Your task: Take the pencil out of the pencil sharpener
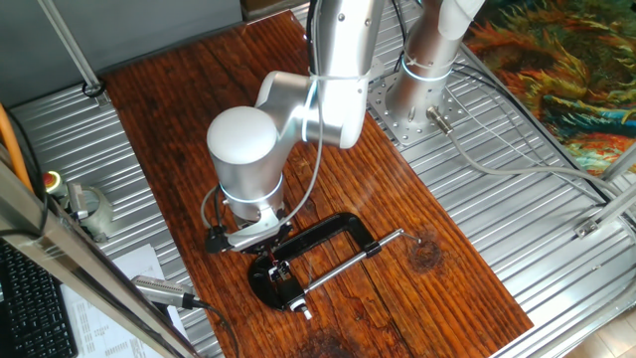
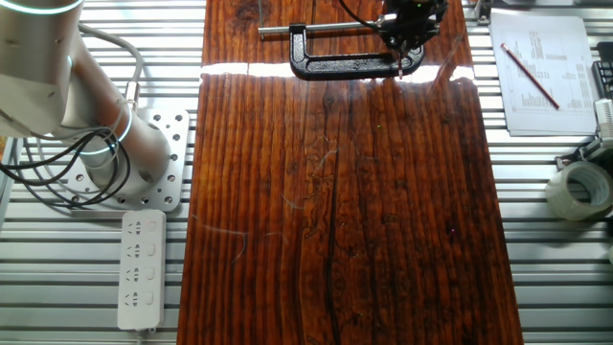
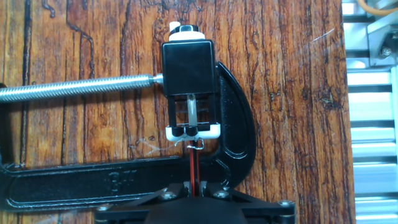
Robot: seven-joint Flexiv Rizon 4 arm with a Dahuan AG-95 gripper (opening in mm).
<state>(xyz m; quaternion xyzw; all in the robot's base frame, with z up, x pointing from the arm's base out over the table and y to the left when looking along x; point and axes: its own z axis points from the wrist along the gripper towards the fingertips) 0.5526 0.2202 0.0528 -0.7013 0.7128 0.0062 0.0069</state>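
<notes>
In the hand view the thin dark-red pencil (image 3: 194, 163) runs straight up from between my fingers to a small black block with white ends. This block is held in the black C-clamp (image 3: 239, 134), between its frame and the silver screw rod (image 3: 74, 88). The block is the pencil sharpener (image 3: 191, 115), a pale thin rod shows in its opening, and the pencil's far end sits at the block's white lower edge. My gripper (image 3: 194, 186) is shut on the pencil's near end. In one fixed view the gripper (image 1: 271, 261) hangs low over the clamp (image 1: 328, 231). In the other fixed view the gripper (image 2: 406, 34) is at the clamp's right end.
The clamp lies on a dark wooden board (image 2: 335, 211) on a ribbed metal table. The arm's base (image 2: 124, 153) and a power strip (image 2: 141, 268) are on one side. On the other side are a paper sheet with another red pencil (image 2: 530, 77) and a tape roll (image 2: 579, 187).
</notes>
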